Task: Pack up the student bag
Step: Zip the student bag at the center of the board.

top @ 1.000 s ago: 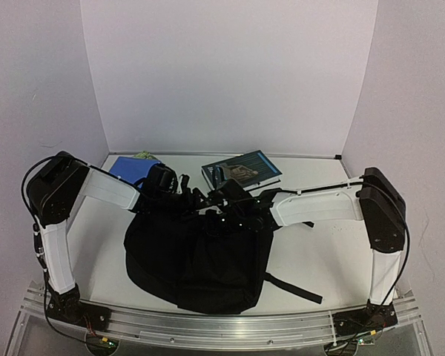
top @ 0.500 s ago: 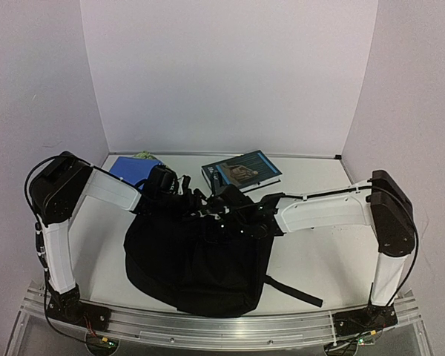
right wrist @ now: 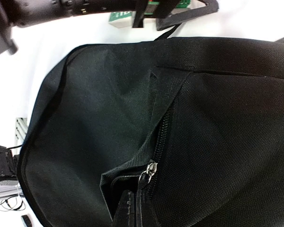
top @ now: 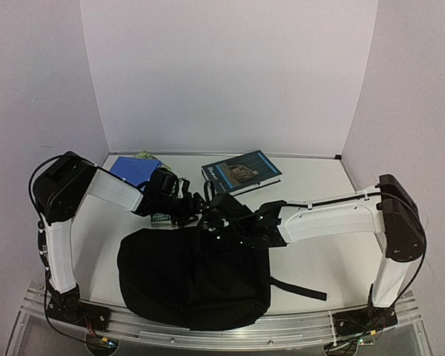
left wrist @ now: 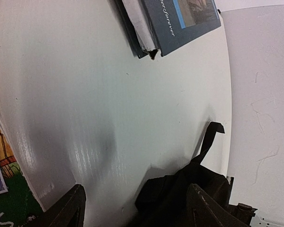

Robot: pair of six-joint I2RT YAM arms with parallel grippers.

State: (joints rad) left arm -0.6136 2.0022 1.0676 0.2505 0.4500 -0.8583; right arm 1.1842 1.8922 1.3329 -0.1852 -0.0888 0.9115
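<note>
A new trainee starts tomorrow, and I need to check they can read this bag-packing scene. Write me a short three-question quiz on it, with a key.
1. True or false: the large black fabric backpack lies on top of the dark-blue rectangular book.
2. The right gripper is: A) open above the book; B) shut at the backpack's silver metal zipper pull; C) out of every view.
3. In a few words: how do the left gripper's jaws stand?
Key: 1 false, the book lies apart, farther back on the table; 2 B; 3 spread wide with nothing between them.
</note>
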